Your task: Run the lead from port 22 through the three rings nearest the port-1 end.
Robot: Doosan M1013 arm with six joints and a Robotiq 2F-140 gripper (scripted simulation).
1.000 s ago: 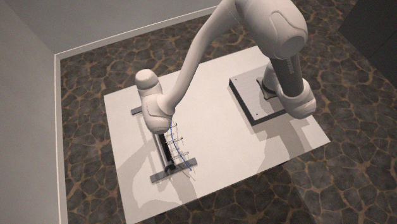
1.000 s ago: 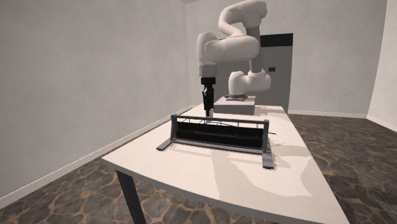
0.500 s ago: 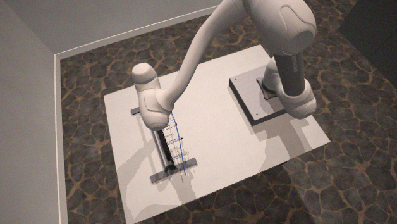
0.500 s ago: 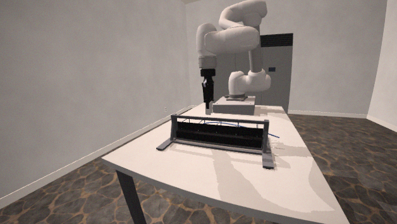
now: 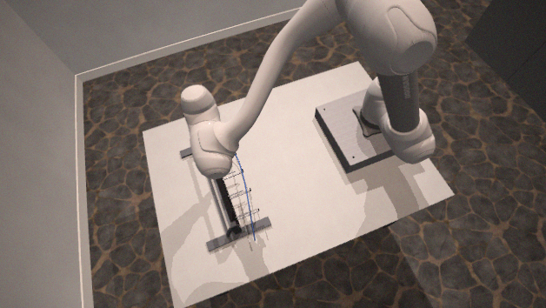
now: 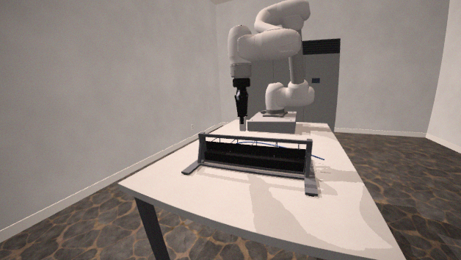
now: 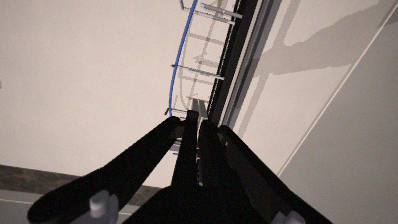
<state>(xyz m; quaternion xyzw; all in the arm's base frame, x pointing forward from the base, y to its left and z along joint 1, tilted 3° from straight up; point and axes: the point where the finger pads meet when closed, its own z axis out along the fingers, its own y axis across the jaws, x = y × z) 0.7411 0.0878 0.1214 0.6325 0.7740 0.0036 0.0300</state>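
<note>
The grey rack [image 5: 217,244] [image 6: 308,158] [image 7: 240,60] with the black patch panel stands on the white table [image 5: 304,183] [image 6: 227,206]. The thin blue lead [image 5: 247,196] [image 6: 257,142] [image 7: 176,70] runs along the row of wire rings [image 7: 200,71] [image 5: 245,213]. Its free end [image 6: 322,159] [image 5: 254,238] sticks out past the rack's end post, above the table. My gripper [image 6: 241,123] [image 7: 196,107] hangs above the other end of the rack, clear of its top bar. Its fingers are shut together with nothing between them. The lead passes just beside the fingertips in the wrist view. The arm's wrist hides the gripper in the top view.
The robot's grey base block [image 5: 343,130] [image 6: 271,123] stands at the table's far end from the rack. The table's edges lie close to the rack's feet [image 6: 311,189] on one side. A wall and a dark cabinet [image 6: 323,81] stand behind.
</note>
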